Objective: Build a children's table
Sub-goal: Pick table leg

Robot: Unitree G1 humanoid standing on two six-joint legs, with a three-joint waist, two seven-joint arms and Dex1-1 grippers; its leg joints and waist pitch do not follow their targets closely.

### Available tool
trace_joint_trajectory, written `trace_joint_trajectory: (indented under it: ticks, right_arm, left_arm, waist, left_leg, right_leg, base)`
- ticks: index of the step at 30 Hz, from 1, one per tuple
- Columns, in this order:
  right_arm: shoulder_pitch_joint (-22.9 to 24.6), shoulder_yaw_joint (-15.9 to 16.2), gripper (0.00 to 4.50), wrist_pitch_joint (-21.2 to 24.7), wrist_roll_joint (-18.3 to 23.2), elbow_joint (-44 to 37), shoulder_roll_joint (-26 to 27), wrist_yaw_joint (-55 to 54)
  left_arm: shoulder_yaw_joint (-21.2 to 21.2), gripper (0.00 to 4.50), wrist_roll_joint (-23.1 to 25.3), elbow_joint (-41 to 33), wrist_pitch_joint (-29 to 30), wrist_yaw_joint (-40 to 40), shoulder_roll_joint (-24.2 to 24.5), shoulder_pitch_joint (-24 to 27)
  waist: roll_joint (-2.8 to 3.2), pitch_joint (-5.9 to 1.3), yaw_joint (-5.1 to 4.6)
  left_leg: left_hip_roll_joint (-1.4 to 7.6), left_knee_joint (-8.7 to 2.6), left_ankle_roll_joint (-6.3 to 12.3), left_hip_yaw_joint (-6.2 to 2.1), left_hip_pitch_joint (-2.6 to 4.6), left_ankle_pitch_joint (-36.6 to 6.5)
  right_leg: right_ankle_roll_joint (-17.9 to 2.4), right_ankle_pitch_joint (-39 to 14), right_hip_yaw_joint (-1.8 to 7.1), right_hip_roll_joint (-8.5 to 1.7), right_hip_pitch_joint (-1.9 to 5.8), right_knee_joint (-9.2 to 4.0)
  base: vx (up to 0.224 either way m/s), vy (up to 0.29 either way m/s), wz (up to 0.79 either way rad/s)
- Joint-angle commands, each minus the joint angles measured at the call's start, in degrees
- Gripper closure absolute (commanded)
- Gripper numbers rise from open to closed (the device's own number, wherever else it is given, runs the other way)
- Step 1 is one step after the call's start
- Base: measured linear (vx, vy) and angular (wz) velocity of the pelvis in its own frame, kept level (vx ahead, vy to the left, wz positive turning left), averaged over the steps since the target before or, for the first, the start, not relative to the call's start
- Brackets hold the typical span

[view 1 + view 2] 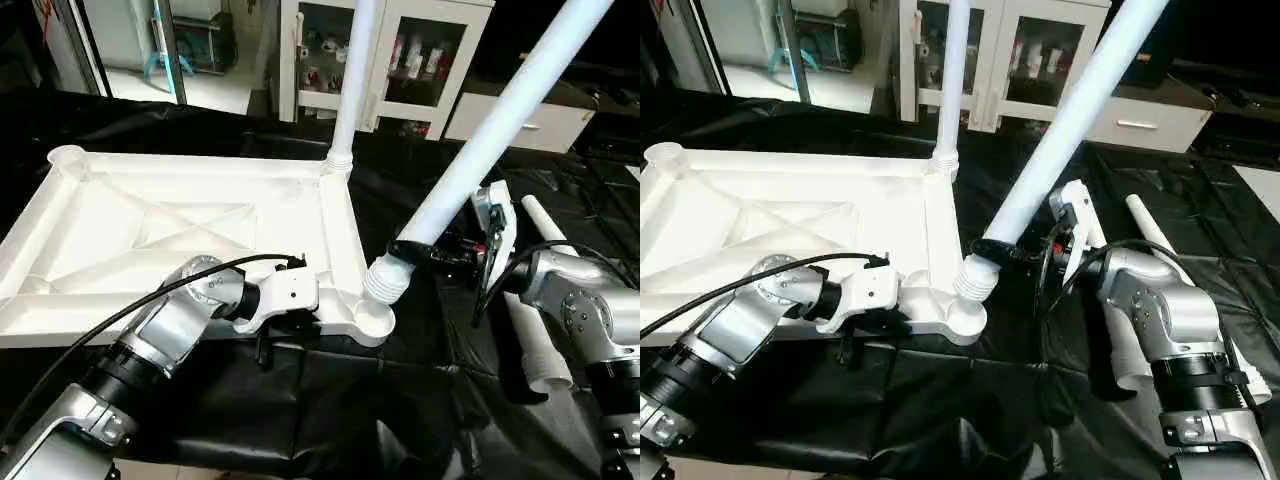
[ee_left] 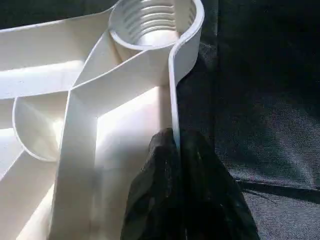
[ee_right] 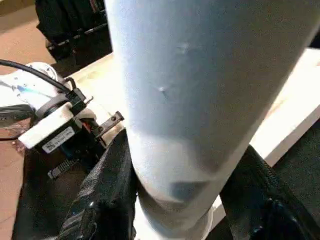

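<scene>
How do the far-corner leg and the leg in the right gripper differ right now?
The far-corner leg stands upright in its socket; the held leg leans steeply, its ribbed threaded end just at the near-corner socket, not seated. No gripper touches the far-corner leg, while the right gripper is clamped round the held leg just above its threads. Both are white tapered tubes on the same tabletop.

Left pincer pinched closed low; right pincer clamped, forearm raised.
</scene>
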Motion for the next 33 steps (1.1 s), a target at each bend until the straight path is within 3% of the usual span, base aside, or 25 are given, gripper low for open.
trace_joint_trajectory:
  ticks: [1,9,16,25,27,33]
  right_arm:
    - [0.2,-0.3,2.67,1.2,0.5,-2.3,-1.3,0.5]
    - [0.0,3.3,2.67,2.1,-1.9,-2.3,-1.1,1.2]
    - [-0.6,7.1,2.67,0.1,-6.4,-1.5,-1.5,1.2]
    - [-1.1,10.6,2.67,-2.8,-10.7,-0.1,-1.6,1.6]
    - [-1.2,12.5,2.67,-4.3,-12.7,0.2,-2.0,2.3]
    - [-1.6,13.2,2.67,-4.7,-13.1,0.4,-1.5,2.4]
  left_arm:
    - [-2.8,4.50,2.5,1.2,0.5,-0.3,0.7,1.1]
    - [-2.7,4.50,2.5,0.3,0.9,-0.4,1.1,1.7]
    - [-2.6,4.50,2.3,0.0,1.3,-0.3,1.5,2.1]
    - [-2.6,4.50,2.3,-0.3,1.6,-0.1,1.4,2.2]
    - [-2.6,4.50,2.3,-0.5,1.8,0.1,1.4,2.3]
    - [-2.5,4.50,2.2,-1.0,2.2,0.4,1.6,2.6]
  waist:
    - [0.15,-2.79,-0.05]
    - [-0.31,-2.74,-0.01]
    - [-0.65,-2.87,0.09]
    - [-0.77,-2.90,0.03]
    - [-1.07,-2.96,0.03]
    - [-1.40,-2.95,0.07]
  left_leg:
    - [2.41,-3.67,0.31,-0.74,0.56,-9.6]
    - [2.45,-3.58,0.14,-0.83,0.46,-10.0]
    - [2.33,-3.27,0.79,-0.67,0.48,-7.1]
    - [2.38,-3.26,0.26,-0.74,0.60,-7.9]
    - [2.33,-3.17,0.58,-0.70,0.55,-7.3]
    - [2.38,-3.13,0.74,-0.74,0.62,-7.3]
  right_leg:
    - [-12.2,-8.1,2.30,-3.12,2.34,-2.90]
    - [-11.3,-11.2,2.31,-3.24,2.27,-2.95]
    - [-12.1,-7.2,2.30,-3.13,2.36,-2.40]
    - [-12.0,-7.3,2.29,-3.09,2.36,-2.30]
    - [-12.1,-6.6,2.30,-3.07,2.43,-2.17]
    - [-12.1,-6.7,2.28,-3.08,2.42,-2.13]
  base:
    - [0.000,0.000,0.00]
    - [0.000,0.000,0.00]
    - [0.000,0.000,0.00]
    - [0.000,0.000,0.00]
    - [0.000,0.000,0.00]
    - [0.000,0.000,0.00]
